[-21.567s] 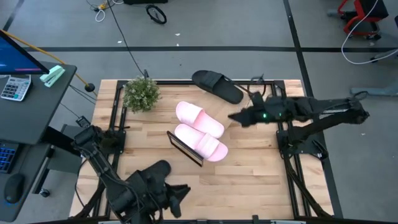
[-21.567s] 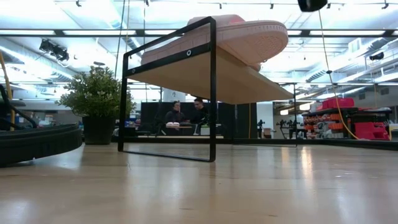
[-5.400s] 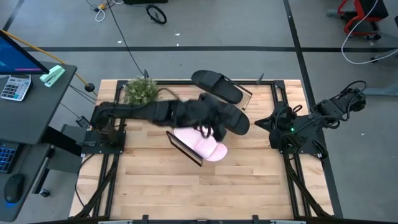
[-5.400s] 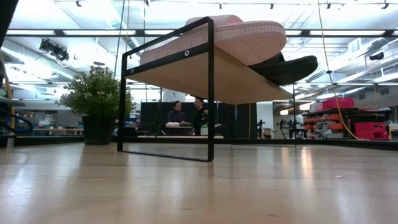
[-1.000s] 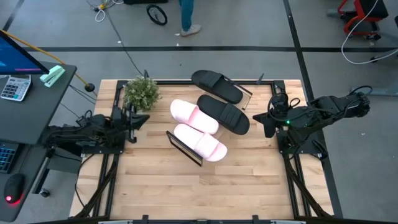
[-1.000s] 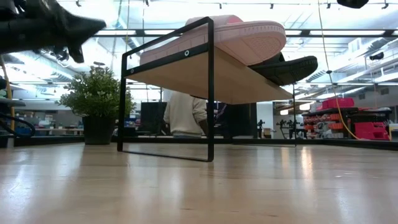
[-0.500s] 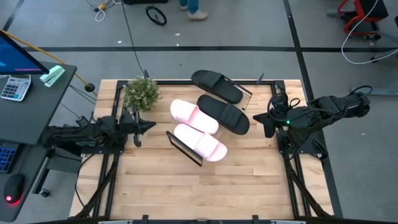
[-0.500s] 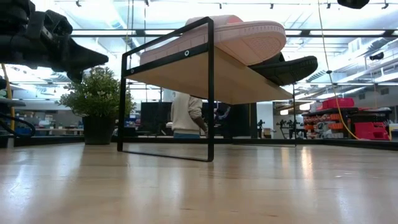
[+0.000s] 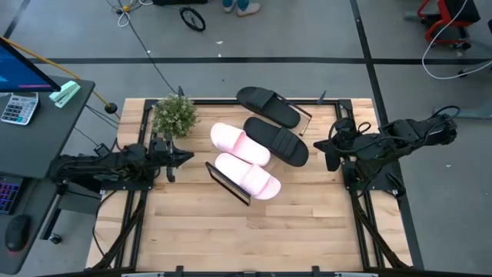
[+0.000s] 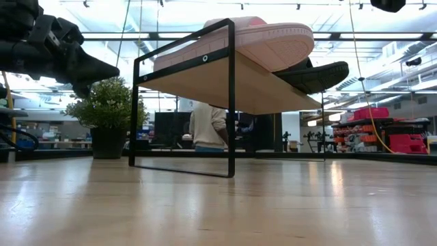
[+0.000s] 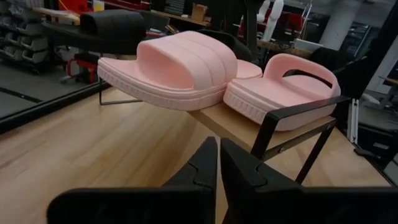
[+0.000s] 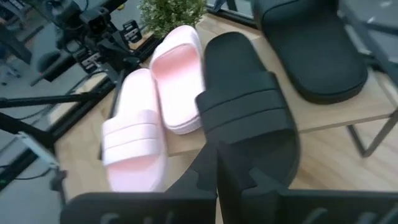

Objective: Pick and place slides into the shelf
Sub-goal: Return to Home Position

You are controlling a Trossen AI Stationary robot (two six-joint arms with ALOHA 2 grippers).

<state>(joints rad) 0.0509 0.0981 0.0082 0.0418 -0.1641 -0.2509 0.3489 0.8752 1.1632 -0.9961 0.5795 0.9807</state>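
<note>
Starting at the front of the desk (image 9: 231, 231), the first thing we meet is the shelf (image 9: 227, 185). Its black end frame sits near the centre, and the board runs away toward 1 o'clock. All four slides lie across it, side by side.

Nearest is a pink slide (image 9: 248, 176), hanging over the board's edge. The second pink slide (image 9: 240, 144) is tight against it on the far side. Next comes a black slide (image 9: 277, 141), pressed up to that second pink one. The last black slide (image 9: 267, 106) sits at the far end, out at 12 o'clock, a little apart from its partner.

Over at 9 o'clock the left arm (image 9: 115, 165) lies low along the desk edge. The left jaws are closed on nothing and point at the shelf from well short of it. At 3 o'clock the right arm (image 9: 384, 142) is folded up off the desk side. The right jaws are also pressed together and empty, facing the black slides.

A potted plant (image 9: 175, 115) stands at 11 o'clock. Beyond the desk, a person (image 10: 208, 126) in a pale top stands in the room.
</note>
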